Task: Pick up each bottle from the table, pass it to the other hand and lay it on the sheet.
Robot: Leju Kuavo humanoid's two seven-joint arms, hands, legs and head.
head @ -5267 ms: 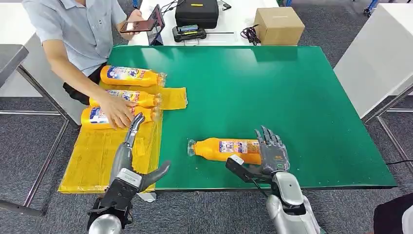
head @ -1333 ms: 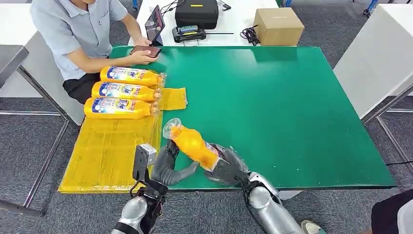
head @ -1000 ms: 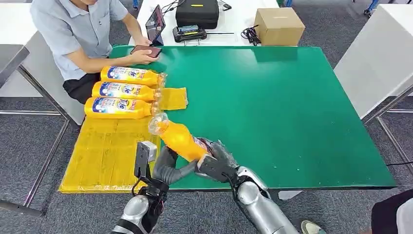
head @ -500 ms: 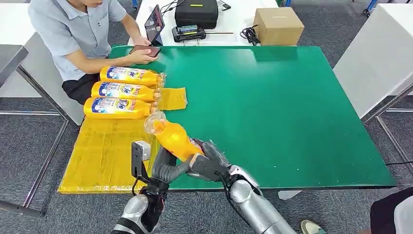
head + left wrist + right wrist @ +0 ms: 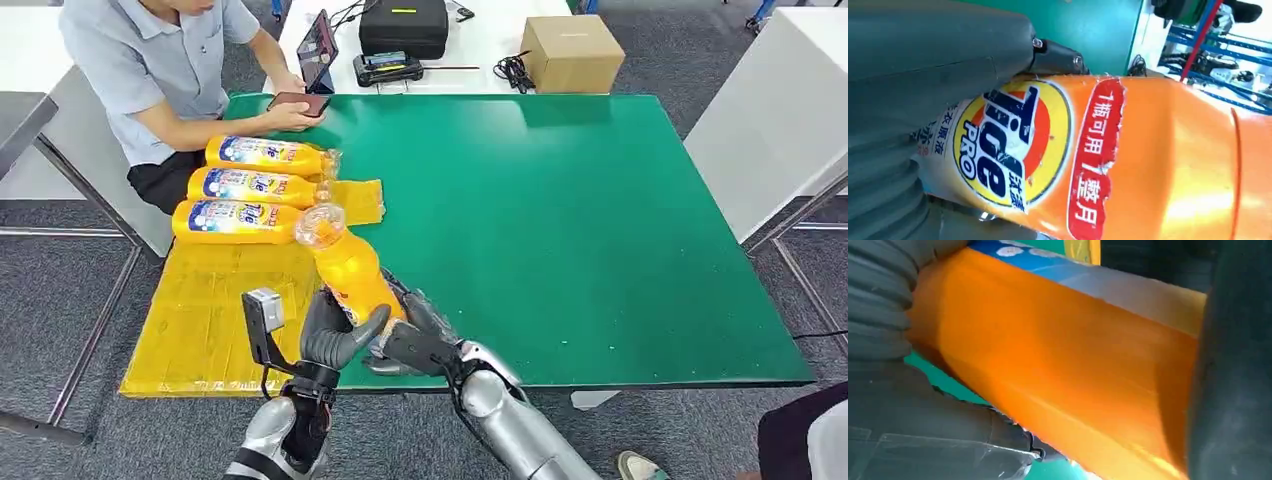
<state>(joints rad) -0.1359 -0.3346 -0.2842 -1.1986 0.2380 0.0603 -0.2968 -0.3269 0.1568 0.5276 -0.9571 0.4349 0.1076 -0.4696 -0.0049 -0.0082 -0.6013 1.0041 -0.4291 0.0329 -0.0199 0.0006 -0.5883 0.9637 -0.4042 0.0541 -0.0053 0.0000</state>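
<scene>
- the orange bottle [image 5: 350,275] is up off the green table [image 5: 600,230], tilted, cap end toward the three bottles already lying on the yellow sheet [image 5: 210,310].
- the right hand [image 5: 410,335] has its fingers opened beside the bottle's lower body, letting go.
- the left hand [image 5: 335,335] has fingers and thumb closed on the same bottle; the left wrist view shows its thumb pressed against the label.
- so only the left hand grips it now: the handover looks nearly done.
- risk: if the left grip is not firm, the smooth bottle could slip and drop at the table edge.
- risk: swinging the cap end low could knock the nearest bottle [image 5: 240,222] on the sheet.
- a person [image 5: 160,70] sits close by that sheet.
</scene>
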